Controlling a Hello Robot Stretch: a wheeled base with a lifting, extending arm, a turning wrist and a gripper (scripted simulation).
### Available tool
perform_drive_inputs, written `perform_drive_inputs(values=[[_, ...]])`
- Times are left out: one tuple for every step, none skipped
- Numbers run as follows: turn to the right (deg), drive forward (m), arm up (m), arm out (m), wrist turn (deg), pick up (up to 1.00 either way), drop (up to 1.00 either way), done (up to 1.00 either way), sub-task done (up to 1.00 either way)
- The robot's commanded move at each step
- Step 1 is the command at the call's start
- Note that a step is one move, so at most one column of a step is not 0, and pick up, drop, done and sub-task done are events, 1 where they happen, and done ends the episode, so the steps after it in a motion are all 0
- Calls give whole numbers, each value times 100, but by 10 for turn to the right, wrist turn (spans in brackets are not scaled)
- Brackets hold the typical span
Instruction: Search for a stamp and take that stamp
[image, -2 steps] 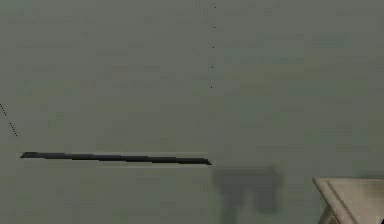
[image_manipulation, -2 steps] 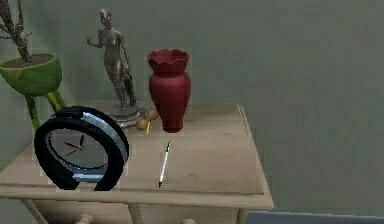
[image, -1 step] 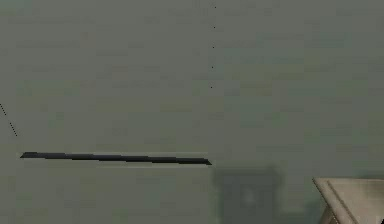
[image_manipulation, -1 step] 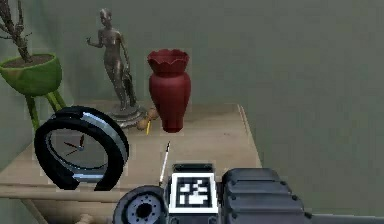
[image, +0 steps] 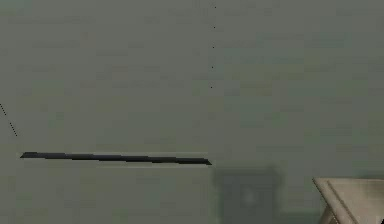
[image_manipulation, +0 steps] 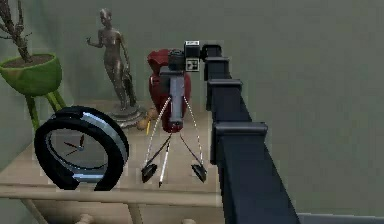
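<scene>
Pale wood forms the table under the gripper, which is set against a grey-green wall. Just behind the gripper's body stands a red object, its shape too unclear to call a stamp. Left of that rises a bronze statue. Left of the fingers stands a round clock, and beyond it a green plant pot. The gripper holds nothing.
</scene>
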Motion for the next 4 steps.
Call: perform_drive_inputs(values=[[0, 0, 0, 0, 450, 0, 0, 0, 0], [0, 0, 0, 0, 450, 0, 0, 0, 0], [0, 0, 0, 0, 390, 0, 0, 0, 0], [0, 0, -12, 0, 0, 0, 0, 0, 0]])
